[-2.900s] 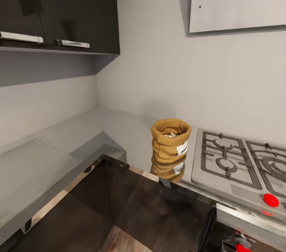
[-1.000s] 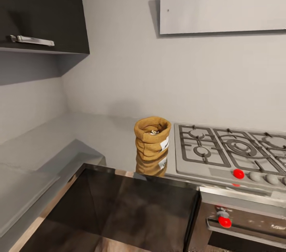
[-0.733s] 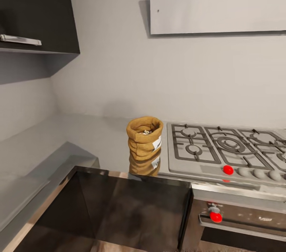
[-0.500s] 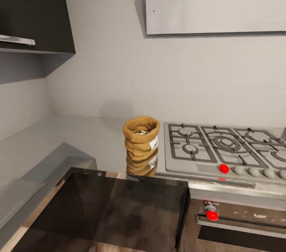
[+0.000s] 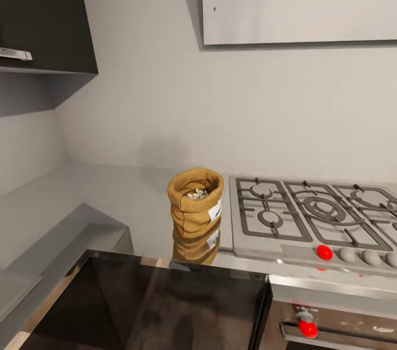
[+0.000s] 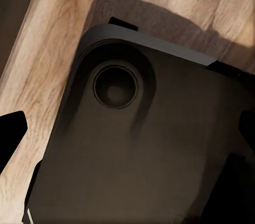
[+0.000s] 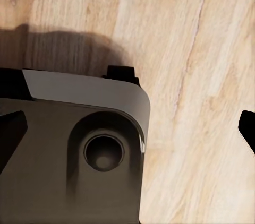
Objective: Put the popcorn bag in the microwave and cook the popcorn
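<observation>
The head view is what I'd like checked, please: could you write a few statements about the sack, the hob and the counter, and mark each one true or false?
1. The popcorn bag stands upright on the countertop. True.
2. The bag sits on top of the gas hob. False: it stands beside the hob, just off its left edge, on the grey slab.
3. Pale popcorn shows inside the bag's open mouth. True.
4. A pincer is closed around the bag. False: nothing touches the bag; it stands alone.
5. The hob has a red knob at its front edge. True.
6. The bag's white label faces away from the hob. False: the label is on the side nearest the hob.
</observation>
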You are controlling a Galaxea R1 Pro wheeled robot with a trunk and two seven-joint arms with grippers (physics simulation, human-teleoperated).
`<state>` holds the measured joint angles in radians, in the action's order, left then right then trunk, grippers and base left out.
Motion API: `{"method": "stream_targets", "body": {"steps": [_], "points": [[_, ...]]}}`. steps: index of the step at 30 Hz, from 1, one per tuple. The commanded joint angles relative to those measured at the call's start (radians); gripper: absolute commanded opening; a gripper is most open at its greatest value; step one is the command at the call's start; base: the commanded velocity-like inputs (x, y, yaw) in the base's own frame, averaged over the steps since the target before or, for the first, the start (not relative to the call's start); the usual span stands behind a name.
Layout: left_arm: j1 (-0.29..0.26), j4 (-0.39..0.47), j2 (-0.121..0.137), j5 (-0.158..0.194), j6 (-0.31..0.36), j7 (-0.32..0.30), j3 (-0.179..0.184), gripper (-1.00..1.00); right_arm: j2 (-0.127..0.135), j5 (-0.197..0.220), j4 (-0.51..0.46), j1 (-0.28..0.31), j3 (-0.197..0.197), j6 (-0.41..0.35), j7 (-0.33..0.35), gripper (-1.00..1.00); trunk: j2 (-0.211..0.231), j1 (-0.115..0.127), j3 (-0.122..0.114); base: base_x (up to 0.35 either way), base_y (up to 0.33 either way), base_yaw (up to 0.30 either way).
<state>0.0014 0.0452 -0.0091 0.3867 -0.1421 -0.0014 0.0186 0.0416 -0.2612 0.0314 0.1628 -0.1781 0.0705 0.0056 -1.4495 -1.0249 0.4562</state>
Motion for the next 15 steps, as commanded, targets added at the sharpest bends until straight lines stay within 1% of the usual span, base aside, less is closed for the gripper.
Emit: {"method": "stream_targets", "body": {"steps": [1, 15], "points": [[0.0, 0.001, 0.0, 0.006, -0.002, 0.0, 0.002, 1.0, 0.001, -0.008, 0.003, 0.001, -0.009, 0.006, 0.001, 1.0, 0.0, 0.0, 0.001, 0.019, 0.0, 0.0], [0.0, 0.001, 0.0, 0.006, -0.002, 0.0, 0.003, 1.0, 0.0, -0.012, 0.003, 0.001, -0.008, 0.006, 0.001, 1.0, 0.0, 0.0, 0.001, 0.002, 0.0, 0.0]]}}
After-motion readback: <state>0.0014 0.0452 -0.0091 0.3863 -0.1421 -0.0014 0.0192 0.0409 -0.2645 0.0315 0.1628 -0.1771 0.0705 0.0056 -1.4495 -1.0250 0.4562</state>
